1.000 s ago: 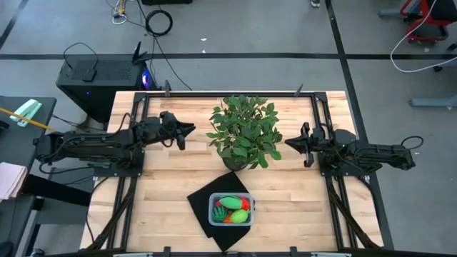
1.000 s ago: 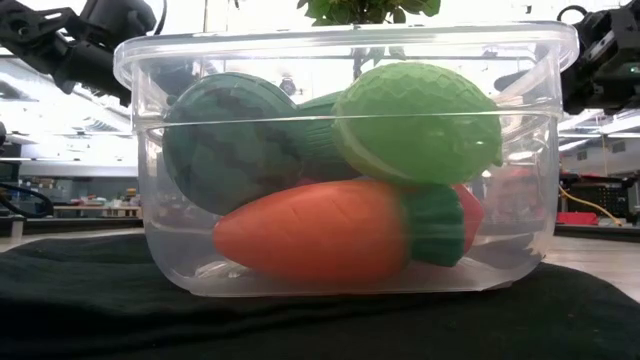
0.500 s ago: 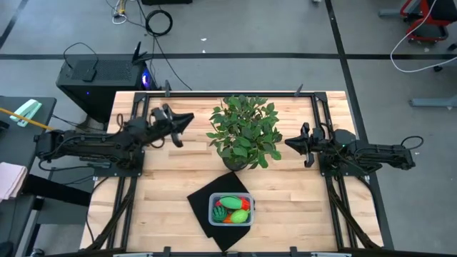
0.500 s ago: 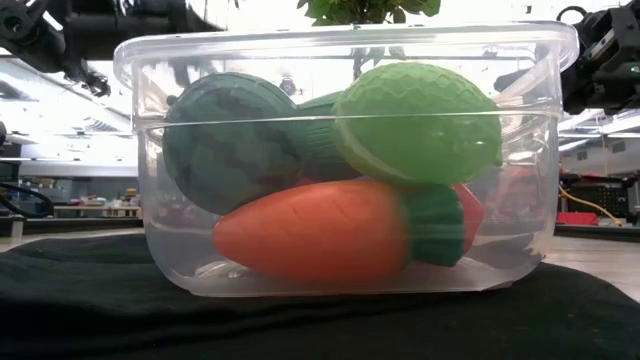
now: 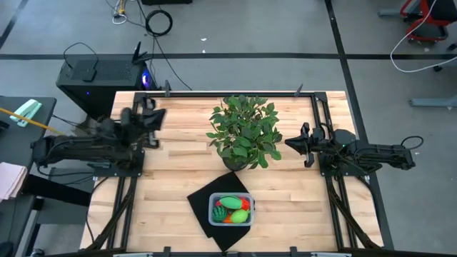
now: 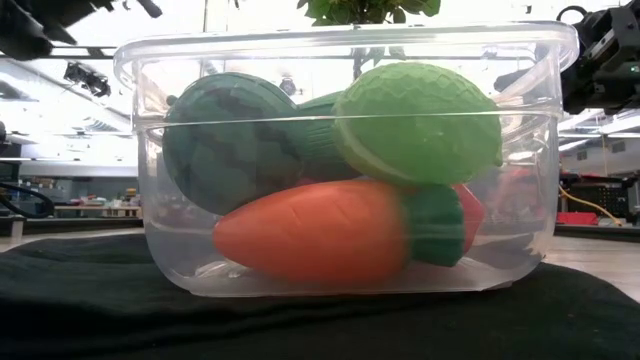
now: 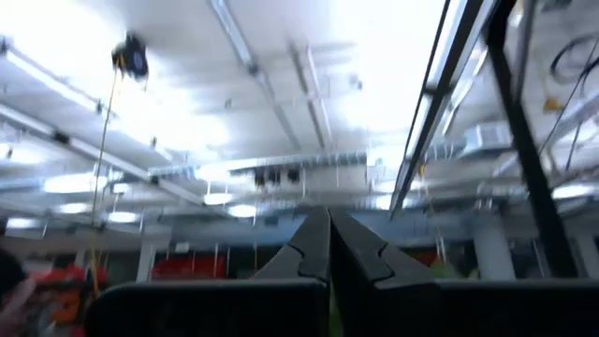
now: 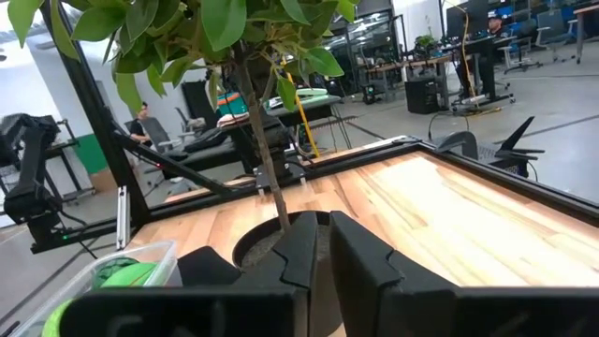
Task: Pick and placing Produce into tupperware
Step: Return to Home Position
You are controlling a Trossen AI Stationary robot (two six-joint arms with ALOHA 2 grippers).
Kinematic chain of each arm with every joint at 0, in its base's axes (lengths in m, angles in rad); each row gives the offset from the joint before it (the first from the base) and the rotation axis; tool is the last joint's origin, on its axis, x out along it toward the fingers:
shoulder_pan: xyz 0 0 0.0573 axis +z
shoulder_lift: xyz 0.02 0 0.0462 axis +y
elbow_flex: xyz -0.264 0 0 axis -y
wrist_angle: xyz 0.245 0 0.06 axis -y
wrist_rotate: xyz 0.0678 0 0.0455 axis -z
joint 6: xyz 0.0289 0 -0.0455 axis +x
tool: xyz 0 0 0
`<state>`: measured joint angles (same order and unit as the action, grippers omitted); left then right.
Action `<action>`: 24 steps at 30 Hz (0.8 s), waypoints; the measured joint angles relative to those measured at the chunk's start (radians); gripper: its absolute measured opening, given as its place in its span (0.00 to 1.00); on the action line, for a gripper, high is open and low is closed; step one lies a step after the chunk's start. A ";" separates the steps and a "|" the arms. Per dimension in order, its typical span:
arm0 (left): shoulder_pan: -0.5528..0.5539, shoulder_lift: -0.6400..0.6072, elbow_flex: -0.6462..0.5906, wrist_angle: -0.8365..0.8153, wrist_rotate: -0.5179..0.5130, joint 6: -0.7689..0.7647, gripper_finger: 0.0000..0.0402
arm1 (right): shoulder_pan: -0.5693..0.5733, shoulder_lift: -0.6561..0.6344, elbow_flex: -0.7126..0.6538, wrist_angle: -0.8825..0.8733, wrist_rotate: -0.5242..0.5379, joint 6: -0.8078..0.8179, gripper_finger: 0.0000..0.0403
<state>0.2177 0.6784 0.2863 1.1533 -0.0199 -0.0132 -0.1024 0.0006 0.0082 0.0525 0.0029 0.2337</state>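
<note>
While both arms sit well away from the work, notes by view.

High view: tupperware [image 5: 212,209] sits on the black mat [image 5: 201,202] at the near middle of the table, in front of the potted plant [image 5: 243,130]. The produce [image 5: 233,208] lies inside it; I see none loose on the wood. My left gripper [image 5: 148,118] is folded in at the far left, my right gripper [image 5: 292,142] is beside the plant on the right. Both are well apart from the tub.

Low view: through the clear wall, the striped melon [image 6: 225,140] and light green piece [image 6: 415,120] ride on top. The carrot [image 6: 320,232] lies along the bottom, with a red piece [image 6: 469,212] behind its leafy end. Judgement: hollow, light, hard-skinned toys, smooth and round, so likely to squirt from a pinch. I would take the carrot across its middle and the balls at their widest part. The tub looks thin and springy; I would grip it over the rim on a short side, gently.

Left wrist view: my left fingers [image 7: 309,245] are pressed together, holding nothing and aimed up at ceiling lights.

Right wrist view: my right fingers [image 8: 301,245] are all but touching, with nothing between them. The tub is low beside the plant's pot.
</note>
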 joint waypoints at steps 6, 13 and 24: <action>-0.008 -0.248 0.000 -0.278 0.009 -0.003 0.02 | 0.000 0.000 0.000 0.000 0.000 0.000 0.09; -0.078 -0.449 0.000 -0.537 -0.078 0.033 0.01 | 0.000 0.000 0.000 0.000 0.000 0.000 0.09; -0.195 -0.503 0.001 -0.802 -0.115 0.081 0.01 | 0.000 0.000 0.000 0.000 0.000 0.000 0.10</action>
<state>0.0228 0.1754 0.2871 0.3516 -0.1349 0.0677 -0.1024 0.0010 0.0086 0.0524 0.0029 0.2337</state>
